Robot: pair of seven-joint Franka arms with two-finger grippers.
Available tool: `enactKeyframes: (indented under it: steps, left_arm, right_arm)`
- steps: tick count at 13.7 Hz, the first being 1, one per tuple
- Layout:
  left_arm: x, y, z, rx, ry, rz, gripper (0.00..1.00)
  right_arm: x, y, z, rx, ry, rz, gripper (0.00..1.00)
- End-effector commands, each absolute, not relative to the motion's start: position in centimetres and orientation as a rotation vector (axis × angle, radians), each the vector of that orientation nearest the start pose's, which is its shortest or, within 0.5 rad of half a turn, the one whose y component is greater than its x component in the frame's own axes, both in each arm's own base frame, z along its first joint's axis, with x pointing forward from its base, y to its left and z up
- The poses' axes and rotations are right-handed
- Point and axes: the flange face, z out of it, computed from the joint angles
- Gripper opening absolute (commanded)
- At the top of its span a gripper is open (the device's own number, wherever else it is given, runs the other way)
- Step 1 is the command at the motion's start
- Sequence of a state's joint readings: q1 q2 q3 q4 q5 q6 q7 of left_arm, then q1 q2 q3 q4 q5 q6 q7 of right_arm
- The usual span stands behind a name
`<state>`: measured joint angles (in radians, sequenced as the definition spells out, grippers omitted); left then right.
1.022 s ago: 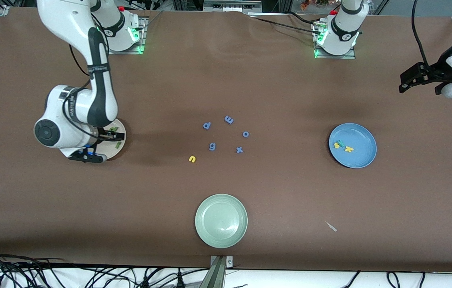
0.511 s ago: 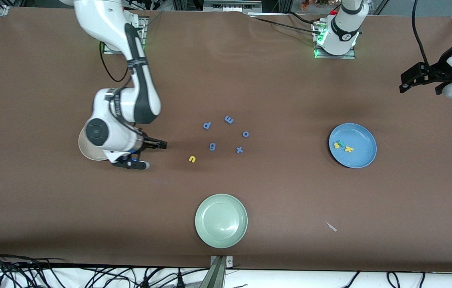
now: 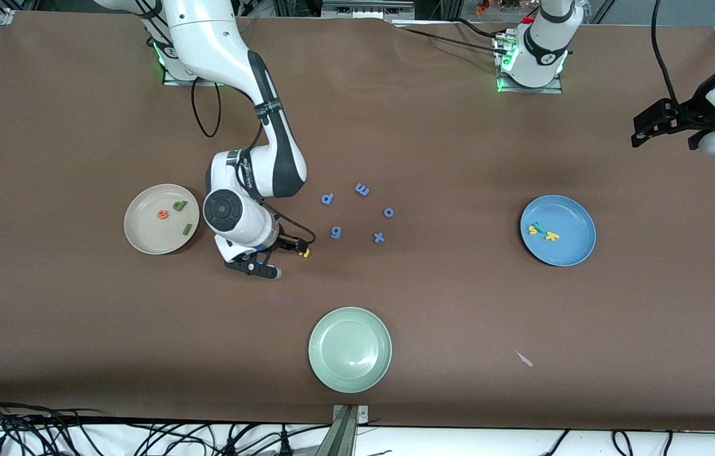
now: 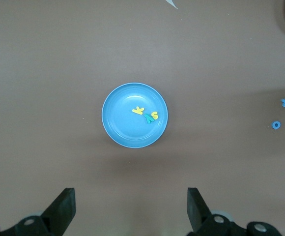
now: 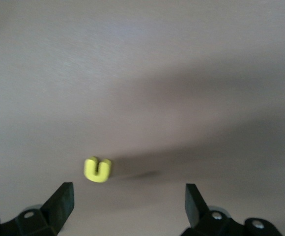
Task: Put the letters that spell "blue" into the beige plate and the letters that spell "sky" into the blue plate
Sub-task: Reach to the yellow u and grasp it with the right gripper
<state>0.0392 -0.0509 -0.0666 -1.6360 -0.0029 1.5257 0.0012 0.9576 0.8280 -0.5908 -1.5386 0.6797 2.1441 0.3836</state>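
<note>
From the front we saw the beige plate (image 3: 161, 219) toward the right arm's end of the table, holding the orange e (image 3: 162, 215), the green d (image 3: 179, 205) and the green l (image 3: 187, 229); neither wrist view showed it. The right wrist view gave us the yellow u (image 5: 98, 169) plainly, lying flat on the cloth, where the front view showed only a sliver of it (image 3: 305, 253) at a fingertip of the right gripper (image 3: 281, 258). That gripper hung low over the table with its jaws spread wide and empty, the u just ahead of them.

The left wrist view looked down on the blue plate (image 4: 118, 125) with the yellow k (image 4: 138, 110), teal y (image 4: 148, 118) and yellow s (image 4: 154, 115) bunched together inside it. The left gripper (image 4: 131, 209) waited, jaws wide, empty.

The table (image 3: 458, 304) was covered in brown cloth; black cables (image 3: 47, 430) trailed along its near edge.
</note>
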Motion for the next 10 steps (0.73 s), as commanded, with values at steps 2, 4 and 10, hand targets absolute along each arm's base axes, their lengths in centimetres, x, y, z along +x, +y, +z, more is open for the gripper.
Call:
enactKeyframes:
  steps: [2,4,10]
  left_arm:
    - [53.3,-1.9,62.4,-3.149,0.034,0.100,1.00]
    - [53.3,-2.0,62.5,-3.149,0.037,0.097,1.00]
    - [53.3,-1.9,62.5,-3.149,0.034,0.100,1.00]
  right_arm:
    - [62.7,36.4,20.3,-2.981,0.492,0.100,1.00]
    - [62.7,37.0,19.4,-2.986,0.499,0.076,1.00]
    - [61.7,37.8,17.5,-2.989,0.488,0.120,0.63]
